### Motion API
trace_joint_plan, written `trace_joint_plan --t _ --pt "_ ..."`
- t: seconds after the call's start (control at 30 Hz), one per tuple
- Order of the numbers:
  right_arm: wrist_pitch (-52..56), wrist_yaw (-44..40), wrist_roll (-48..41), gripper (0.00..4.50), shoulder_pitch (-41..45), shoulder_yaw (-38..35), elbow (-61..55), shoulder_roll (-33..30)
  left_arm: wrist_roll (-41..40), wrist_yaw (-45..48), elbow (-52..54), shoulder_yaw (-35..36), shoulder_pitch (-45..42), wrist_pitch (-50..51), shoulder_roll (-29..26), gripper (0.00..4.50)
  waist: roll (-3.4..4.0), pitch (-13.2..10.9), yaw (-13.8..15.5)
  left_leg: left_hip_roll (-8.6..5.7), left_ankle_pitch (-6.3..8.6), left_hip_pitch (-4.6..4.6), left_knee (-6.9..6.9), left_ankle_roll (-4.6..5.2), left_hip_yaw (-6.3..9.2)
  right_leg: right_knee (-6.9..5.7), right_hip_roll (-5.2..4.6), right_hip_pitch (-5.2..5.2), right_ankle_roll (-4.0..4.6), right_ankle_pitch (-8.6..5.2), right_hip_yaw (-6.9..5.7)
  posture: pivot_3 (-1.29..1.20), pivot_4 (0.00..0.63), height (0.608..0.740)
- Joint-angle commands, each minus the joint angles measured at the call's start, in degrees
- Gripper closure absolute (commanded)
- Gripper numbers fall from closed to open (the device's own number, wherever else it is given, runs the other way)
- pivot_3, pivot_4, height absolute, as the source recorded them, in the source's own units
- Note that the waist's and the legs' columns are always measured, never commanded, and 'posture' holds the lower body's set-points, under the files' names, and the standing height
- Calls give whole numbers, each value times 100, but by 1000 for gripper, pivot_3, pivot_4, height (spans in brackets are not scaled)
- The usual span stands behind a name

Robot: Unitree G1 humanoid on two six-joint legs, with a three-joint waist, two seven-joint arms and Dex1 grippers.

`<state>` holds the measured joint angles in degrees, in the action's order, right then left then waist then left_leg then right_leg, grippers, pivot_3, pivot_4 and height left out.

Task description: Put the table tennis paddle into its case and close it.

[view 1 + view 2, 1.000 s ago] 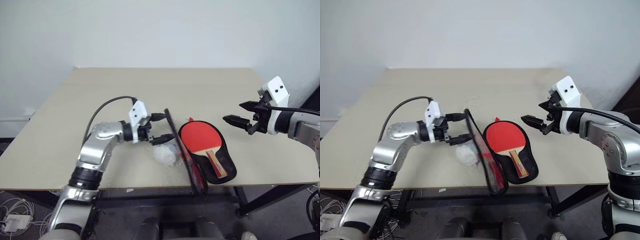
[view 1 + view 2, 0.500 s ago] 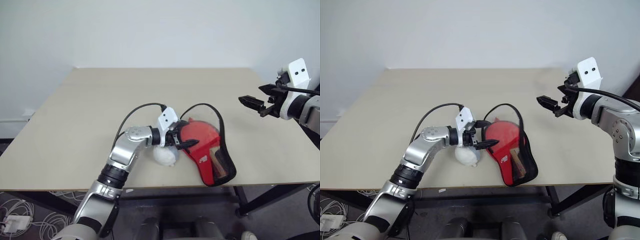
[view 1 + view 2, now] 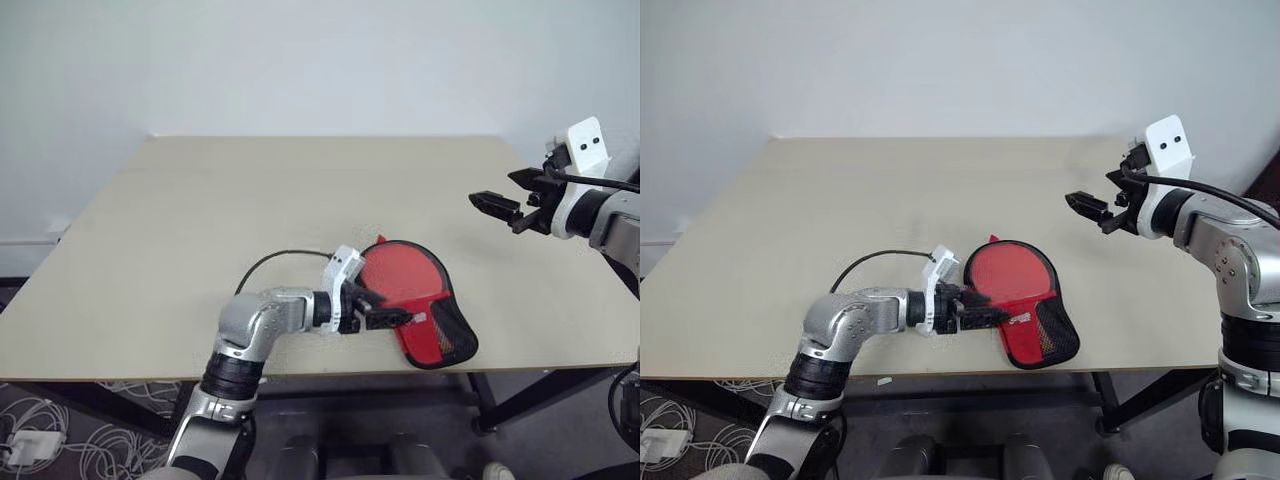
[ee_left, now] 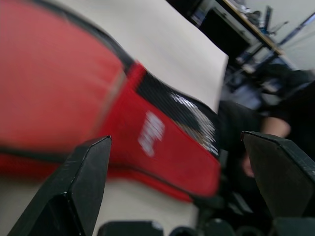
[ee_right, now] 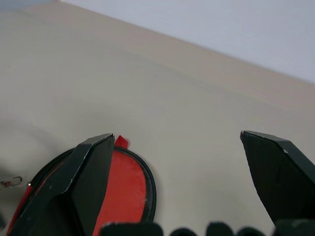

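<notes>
The red case lies flat near the table's front edge, its lid folded down, black trim around it and the black mesh end toward the front. The table tennis paddle is hidden inside it. My left gripper is open and hovers low over the case's left edge, beside the white logo. My right gripper hangs open in the air, well to the right of the case and above the table. The right wrist view shows the case's round end between its open fingers.
The beige table stretches wide to the left and back of the case. Its front edge runs just below the case's mesh end. A black cable loops over my left forearm.
The case's lid stood upright with the paddle showing; it now lies folded down over the paddle. My left gripper moved right and down onto the case's edge. My right gripper rose and drew back.
</notes>
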<state>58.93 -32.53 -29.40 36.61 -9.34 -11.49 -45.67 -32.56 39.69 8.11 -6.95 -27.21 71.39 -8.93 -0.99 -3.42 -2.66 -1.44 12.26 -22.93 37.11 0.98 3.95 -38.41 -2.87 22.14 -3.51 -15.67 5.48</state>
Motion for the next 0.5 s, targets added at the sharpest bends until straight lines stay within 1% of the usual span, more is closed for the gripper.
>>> trace_joint_plan --t 0.03,0.17,0.4,0.5 --pt "44 81 -91 67 35 -156 -268 85 -437 -297 403 350 97 847 91 0 0 0 -1 0 0 1 0 0 1 0 -1 -3 0 0 0 0 0 734" --pt "74 142 -85 67 -16 -150 -326 179 -638 -556 526 548 200 1470 208 0 0 0 -2 -1 0 3 -1 0 1 1 0 -3 0 0 0 0 0 734" --pt "138 252 -154 67 -81 -182 -421 307 -652 -927 543 574 206 2057 356 0 0 0 -2 -7 0 5 -3 -2 0 1 1 -3 2 0 0 0 0 734" --pt "153 296 -161 67 -85 -198 -437 343 -605 -1074 449 541 211 2098 425 0 0 0 -1 -9 0 5 -3 -2 -1 2 1 -3 2 0 0 0 0 734"
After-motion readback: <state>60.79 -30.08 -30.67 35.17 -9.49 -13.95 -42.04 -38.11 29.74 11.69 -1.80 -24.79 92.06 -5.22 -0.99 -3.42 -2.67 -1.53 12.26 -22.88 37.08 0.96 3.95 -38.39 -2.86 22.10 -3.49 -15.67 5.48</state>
